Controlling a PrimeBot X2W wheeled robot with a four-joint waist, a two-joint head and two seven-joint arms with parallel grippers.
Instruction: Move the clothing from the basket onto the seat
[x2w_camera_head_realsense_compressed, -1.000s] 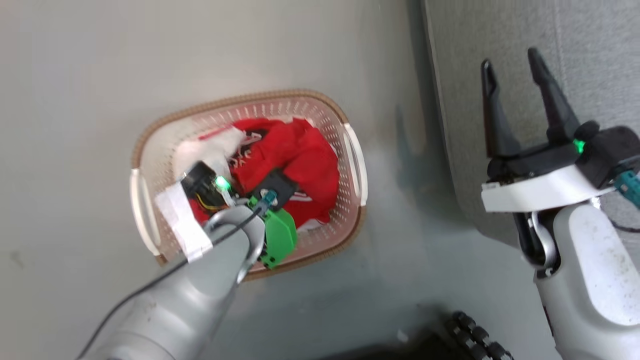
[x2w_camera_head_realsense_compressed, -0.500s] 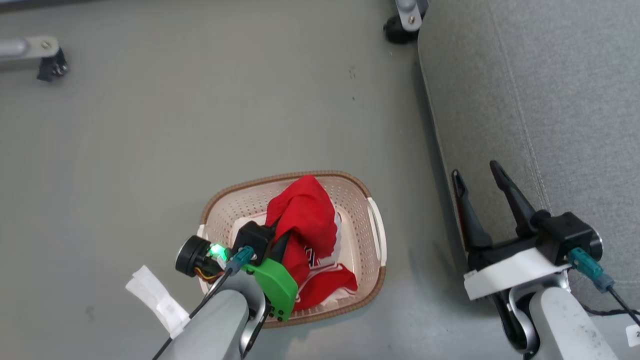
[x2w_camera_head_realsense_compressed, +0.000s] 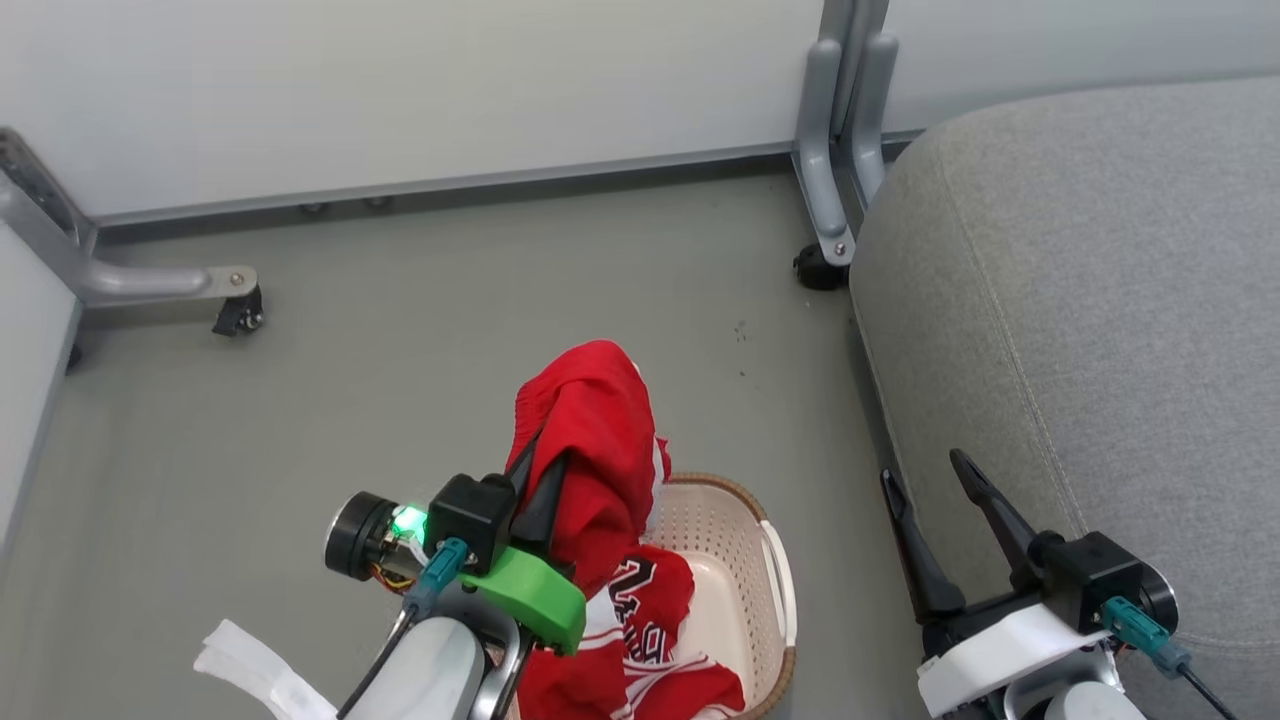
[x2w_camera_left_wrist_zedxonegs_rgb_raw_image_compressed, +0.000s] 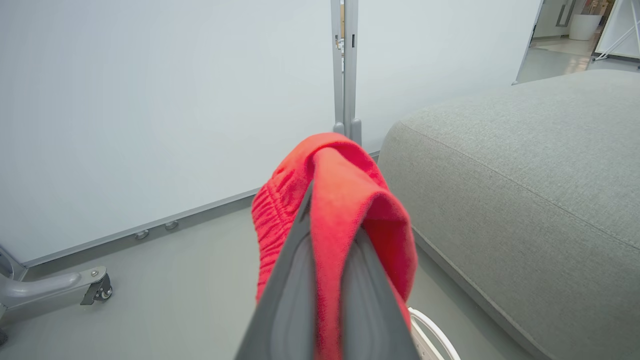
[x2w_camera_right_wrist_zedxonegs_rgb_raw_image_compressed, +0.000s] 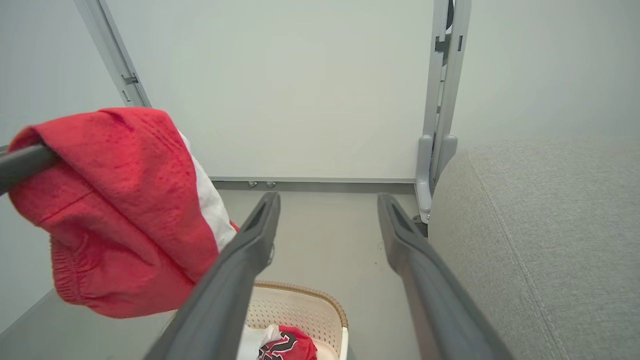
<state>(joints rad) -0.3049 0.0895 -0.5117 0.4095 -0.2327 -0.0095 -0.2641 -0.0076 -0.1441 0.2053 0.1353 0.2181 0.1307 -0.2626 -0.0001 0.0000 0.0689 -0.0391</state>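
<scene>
Clothing (x2w_camera_head_realsense_compressed: 592, 430) in left tool (x2w_camera_head_realsense_compressed: 541, 476), long axis vertical

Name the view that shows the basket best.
The head view: the basket shows its brown rim, perforated wall and a white handle, though the red clothing hides its left half. The right wrist view catches just one corner; the left wrist view, a sliver of white handle.

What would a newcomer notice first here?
A red garment hangs above the basket, pinched in the left jaws. Another red piece, lettered, lies in the basket; the big grey seat lies to the right, by the open right jaws.
</scene>
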